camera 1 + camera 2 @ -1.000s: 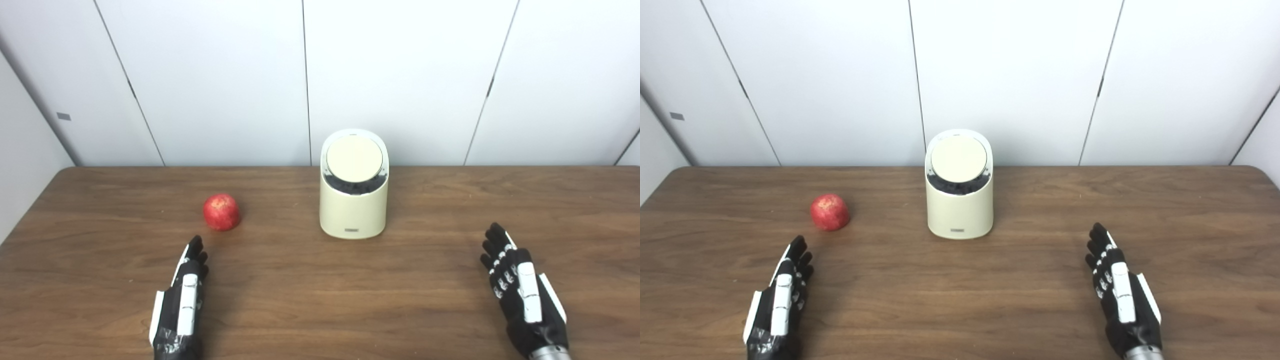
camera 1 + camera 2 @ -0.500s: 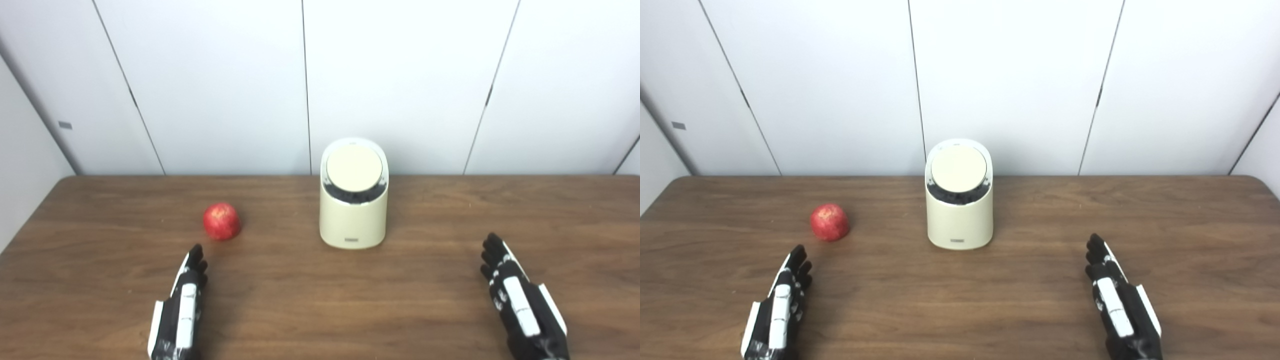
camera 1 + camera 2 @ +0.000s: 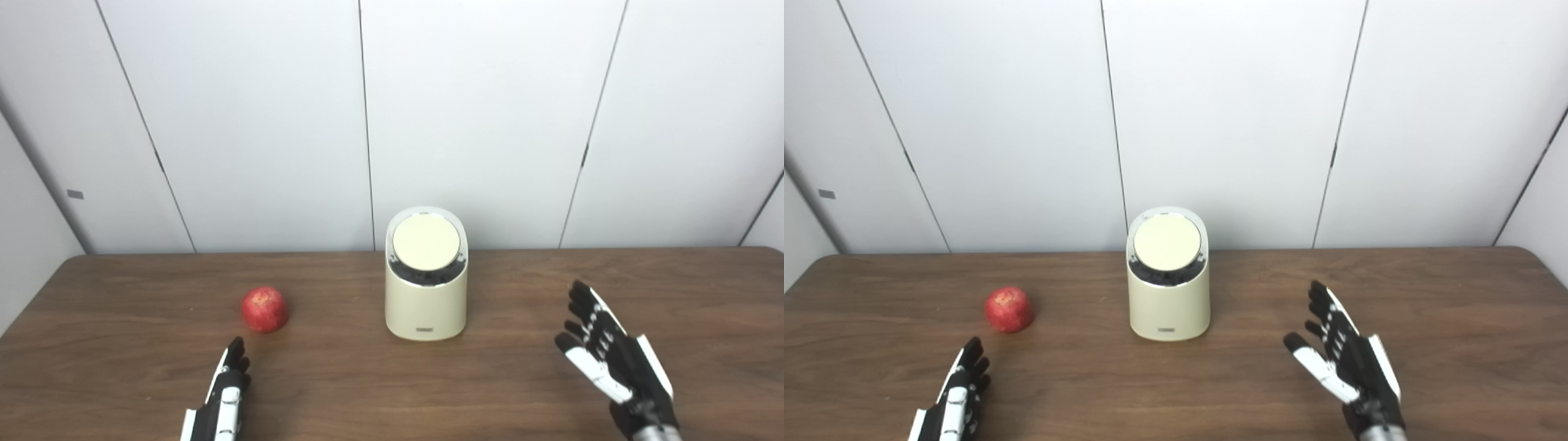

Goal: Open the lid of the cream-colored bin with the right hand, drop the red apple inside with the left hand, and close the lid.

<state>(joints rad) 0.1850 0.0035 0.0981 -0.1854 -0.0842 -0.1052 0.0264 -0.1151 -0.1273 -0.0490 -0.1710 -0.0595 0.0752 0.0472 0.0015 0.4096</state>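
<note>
white wall panels fill the top of the frame, and a dark wooden table point(image 3: 551, 269) runs across the bottom. dead centre stands the cream-colored bin point(image 3: 425, 306), its round lid point(image 3: 425, 242) shut and tilted toward the camera, likely so a hand can reach it from the front. left of it, well apart, the red apple point(image 3: 264, 309) sits alone on the wood. at lower right the right hand point(image 3: 612, 361) hovers with fingers spread and thumb out, holding nothing, angled toward the bin as if lining up for the lid. at lower left the left hand point(image 3: 223, 401) hovers too, fingers straight and close together, empty, pointing at the apple just ahead, waiting its turn by the look of it. its wrist is cut off by the bottom edge. the dark band under the lid is hard to read, and the bin's inside is hidden.
</note>
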